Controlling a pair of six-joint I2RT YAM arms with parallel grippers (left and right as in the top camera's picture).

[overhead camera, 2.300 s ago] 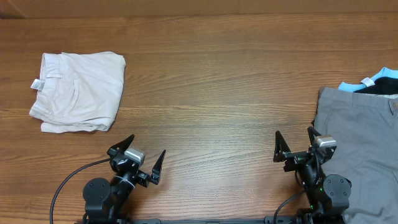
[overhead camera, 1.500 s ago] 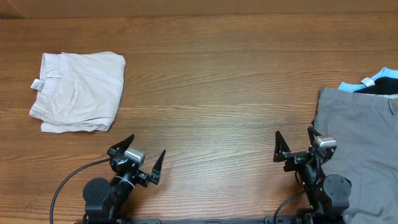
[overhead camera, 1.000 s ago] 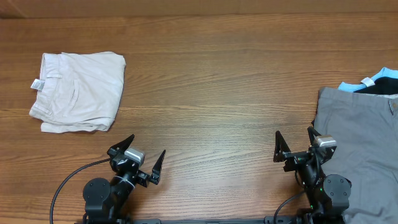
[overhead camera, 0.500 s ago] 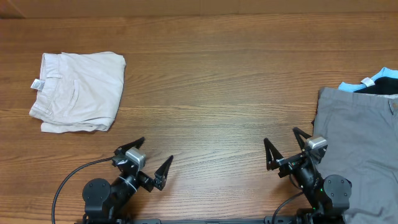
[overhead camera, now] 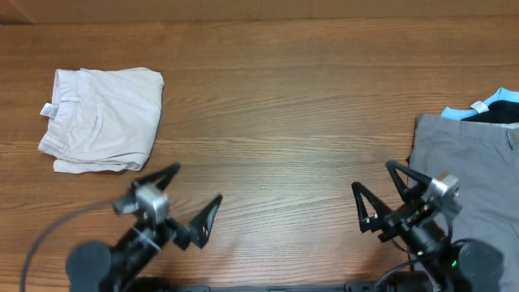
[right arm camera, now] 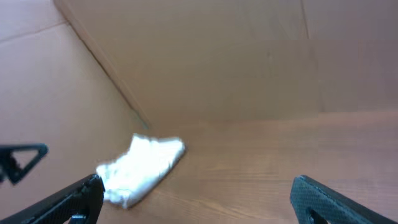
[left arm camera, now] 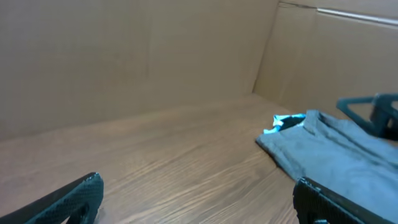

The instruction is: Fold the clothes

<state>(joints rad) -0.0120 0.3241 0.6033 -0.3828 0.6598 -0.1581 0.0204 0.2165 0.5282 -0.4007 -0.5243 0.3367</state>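
Note:
The mid-grey shorts (overhead camera: 474, 158) lie spread at the table's right edge and run out of frame; they also show in the left wrist view (left arm camera: 339, 155). My left gripper (overhead camera: 188, 199) is open and empty above the bare wood at front left. My right gripper (overhead camera: 379, 195) is open and empty just left of the grey shorts, not touching them. In both wrist views the fingers (left arm camera: 199, 202) (right arm camera: 199, 199) stand wide apart with nothing held between them.
Folded cream shorts (overhead camera: 101, 119) with a white tag lie at the far left, also in the right wrist view (right arm camera: 140, 168). A black garment with light-blue trim (overhead camera: 495, 111) pokes out behind the grey shorts. Cardboard walls (left arm camera: 143, 56) surround the table.
Both arms have risen from their rest pose toward the camera and tilted forward. Both grippers stay open. The clothes have not moved.

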